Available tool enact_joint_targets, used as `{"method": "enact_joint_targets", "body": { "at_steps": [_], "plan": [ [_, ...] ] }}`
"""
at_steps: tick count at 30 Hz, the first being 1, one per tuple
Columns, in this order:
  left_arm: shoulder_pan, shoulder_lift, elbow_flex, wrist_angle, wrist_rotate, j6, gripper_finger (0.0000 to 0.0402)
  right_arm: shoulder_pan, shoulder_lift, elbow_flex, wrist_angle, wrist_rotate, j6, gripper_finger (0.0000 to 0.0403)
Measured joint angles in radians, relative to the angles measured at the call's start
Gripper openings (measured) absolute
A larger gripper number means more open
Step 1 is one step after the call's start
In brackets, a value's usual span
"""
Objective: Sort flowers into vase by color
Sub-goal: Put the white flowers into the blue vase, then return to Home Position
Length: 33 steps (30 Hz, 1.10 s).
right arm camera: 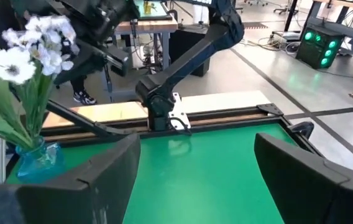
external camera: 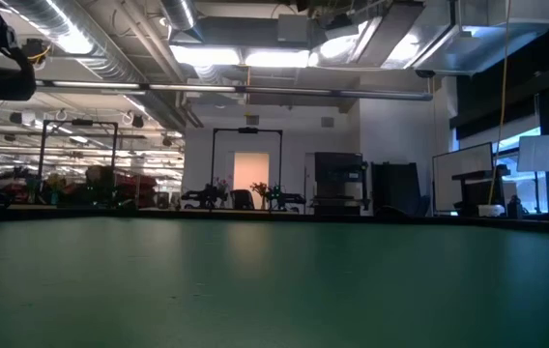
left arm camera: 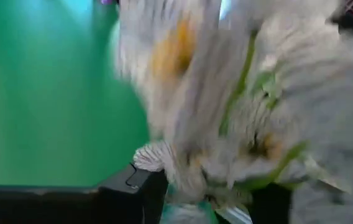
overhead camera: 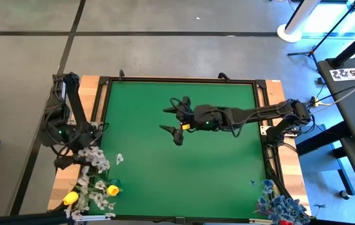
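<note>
White flowers stand in a bluish glass vase at the table's near left corner, with yellow tulips beside them. My left gripper hovers at the white blossoms. They fill its wrist view, blurred, and its fingers stand apart. Pale blue sprays sit at the near right corner. My right gripper hangs open over the middle of the green mat, with nothing between its fingers. My left gripper has white blossoms and green stems crowding between and in front of its two dark fingers. I cannot tell whether the fingers touch them.
A black rail and a wooden border frame the green mat. The mat's middle and far part lie bare around my right gripper. The left arm's base stands at the left edge.
</note>
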Motion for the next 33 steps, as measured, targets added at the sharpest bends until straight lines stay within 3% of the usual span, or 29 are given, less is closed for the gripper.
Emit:
{"method": "enact_joint_targets", "body": {
  "at_steps": [7, 11, 17, 22, 25, 33],
  "plan": [
    [0.000, 0.002, 0.000, -0.010, 0.100, -0.058, 0.0172, 0.001, 0.000, 0.000, -0.078, 0.000, 0.032, 0.0315],
    [0.000, 0.000, 0.000, -0.011, 0.226, -0.196, 0.0172, 0.001, 0.000, -0.001, -0.089, 0.000, 0.061, 0.0315],
    [0.000, -0.001, 0.000, 0.032, 0.259, -0.311, 0.0172, 0.001, 0.000, -0.001, -0.034, 0.000, 0.034, 0.0315],
    [0.000, -0.001, 0.024, -0.050, 0.406, -0.483, 0.0172, -0.009, 0.001, -0.001, 0.026, 0.000, 0.001, 0.0315],
    [0.000, -0.002, 0.088, -0.068, 0.363, -0.463, 0.0172, -0.010, 0.001, -0.001, 0.083, 0.000, -0.009, 0.0315],
    [0.000, -0.003, 0.235, -0.070, 0.189, -0.164, 0.0172, -0.006, 0.001, -0.001, 0.093, 0.029, -0.085, 0.0315]
  ]
}}
